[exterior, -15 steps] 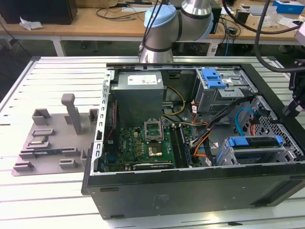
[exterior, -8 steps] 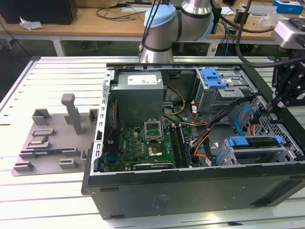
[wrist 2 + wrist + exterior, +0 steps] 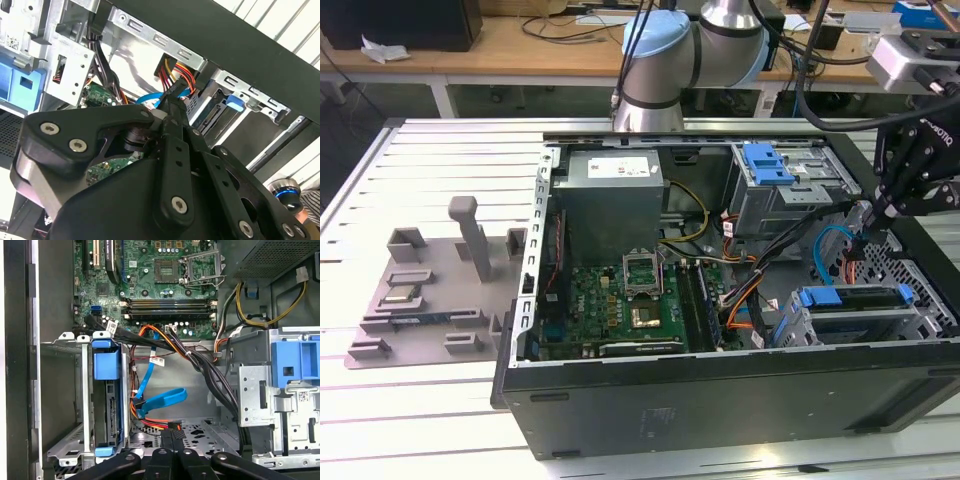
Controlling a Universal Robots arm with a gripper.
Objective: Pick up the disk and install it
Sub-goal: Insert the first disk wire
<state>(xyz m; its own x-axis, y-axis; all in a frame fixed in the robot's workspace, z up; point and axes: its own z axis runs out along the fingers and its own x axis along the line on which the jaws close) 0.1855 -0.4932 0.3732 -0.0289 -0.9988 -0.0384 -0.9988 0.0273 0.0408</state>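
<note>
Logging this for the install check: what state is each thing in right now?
Computer case: side open, interior exposed.
Disk: seated on edge in its drive cage.
Gripper: shut on power connector.

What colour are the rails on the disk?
Blue; the disk sits in its cage, clearest in the first wrist view.
</note>
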